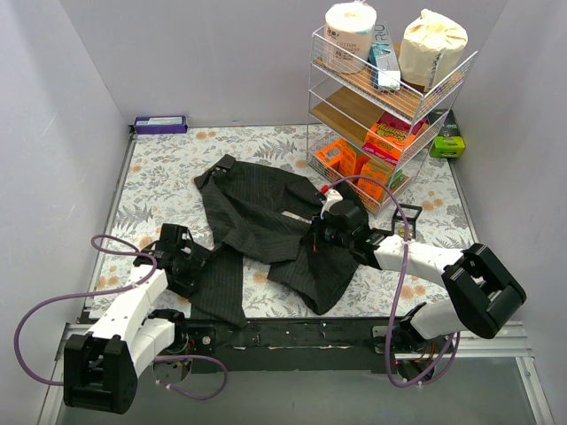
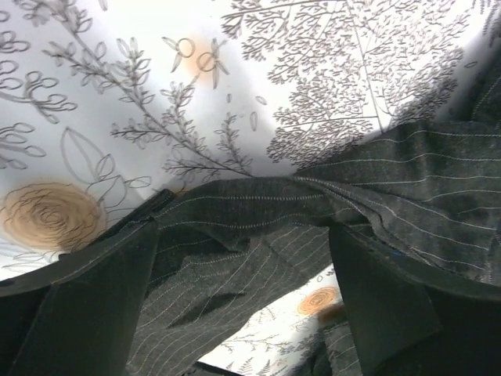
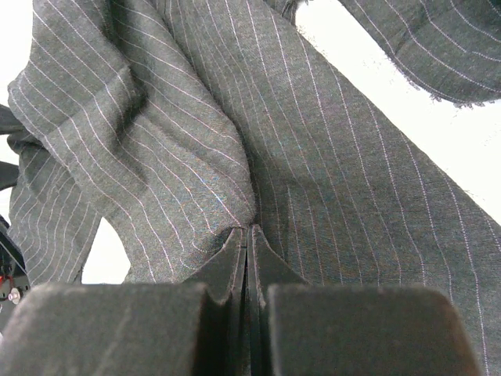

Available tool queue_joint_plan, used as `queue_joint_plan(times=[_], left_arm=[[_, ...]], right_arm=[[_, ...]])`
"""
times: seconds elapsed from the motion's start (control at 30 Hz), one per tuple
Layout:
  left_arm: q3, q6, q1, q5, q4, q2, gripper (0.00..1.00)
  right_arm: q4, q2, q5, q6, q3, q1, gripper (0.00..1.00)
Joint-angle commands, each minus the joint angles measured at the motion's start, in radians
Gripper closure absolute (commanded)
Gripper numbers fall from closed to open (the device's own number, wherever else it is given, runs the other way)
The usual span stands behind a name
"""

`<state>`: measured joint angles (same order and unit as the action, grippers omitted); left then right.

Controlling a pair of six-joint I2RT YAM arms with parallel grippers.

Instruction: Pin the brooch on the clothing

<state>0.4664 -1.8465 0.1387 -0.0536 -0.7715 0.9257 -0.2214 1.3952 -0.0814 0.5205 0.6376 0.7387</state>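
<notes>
The black pinstriped shirt (image 1: pixel 266 221) lies crumpled on the floral cloth in the middle of the top view. My right gripper (image 1: pixel 316 237) rests on the shirt's right part. In the right wrist view it (image 3: pixel 248 229) is shut, pinching a raised fold of the shirt (image 3: pixel 196 141). My left gripper (image 1: pixel 195 258) is at the shirt's lower left edge. In the left wrist view it (image 2: pixel 235 301) is open, its fingers (image 2: pixel 78 313) wide apart, with the shirt's hem (image 2: pixel 258 204) lying across between them. The brooch does not show in any view.
A wire shelf rack (image 1: pixel 390 97) with paper rolls and coloured boxes stands at the back right, close behind the right arm. A purple box (image 1: pixel 160 124) lies at the back wall. A green item (image 1: pixel 447 146) sits right of the rack. Walls close in three sides.
</notes>
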Motion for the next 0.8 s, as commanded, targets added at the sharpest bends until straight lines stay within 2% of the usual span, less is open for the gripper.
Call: queue_joint_plan(times=[0.0,0.1,0.13,0.2,0.23,0.3,0.4,0.5,0.53,0.57,0.77], left_arm=[[-0.046,-0.03,-0.005,0.052,0.087,0.041,0.18],[-0.049,-0.014,-0.005,0.052,0.121,0.074,0.36],[-0.048,-0.013,-0.005,0.052,0.126,0.078,0.52],[-0.031,-0.01,-0.005,0.029,0.136,0.079,0.73],[-0.023,-0.008,-0.005,0.015,0.14,0.079,0.87],[0.014,0.001,-0.007,-0.043,0.141,0.084,0.96],[0.114,0.036,-0.016,-0.147,0.121,0.107,1.0],[0.231,0.088,-0.025,-0.401,0.069,0.127,1.0],[0.309,0.098,-0.025,-0.58,0.054,0.133,1.0],[0.34,0.108,-0.025,-0.656,0.045,0.133,1.0],[0.446,0.323,-0.028,-1.156,0.144,0.116,0.98]], right_arm=[[-0.047,-0.032,0.015,-0.005,-0.012,-0.01,0.99],[-0.047,-0.032,0.014,-0.002,-0.012,-0.01,0.99],[-0.049,-0.03,0.012,-0.001,-0.013,-0.01,0.99],[-0.049,-0.03,0.011,-0.001,-0.016,-0.01,0.99],[-0.052,-0.03,0.009,-0.001,-0.016,-0.01,0.99],[-0.052,-0.033,0.009,-0.001,-0.022,-0.01,0.99],[-0.047,-0.047,-0.003,-0.008,-0.03,-0.009,0.99],[-0.052,-0.071,-0.026,-0.001,-0.05,-0.002,0.99],[-0.049,-0.082,-0.032,0.001,-0.055,0.004,0.99],[-0.049,-0.085,-0.034,0.004,-0.059,0.01,0.99],[-0.052,-0.065,-0.031,0.013,-0.055,0.108,0.99]])
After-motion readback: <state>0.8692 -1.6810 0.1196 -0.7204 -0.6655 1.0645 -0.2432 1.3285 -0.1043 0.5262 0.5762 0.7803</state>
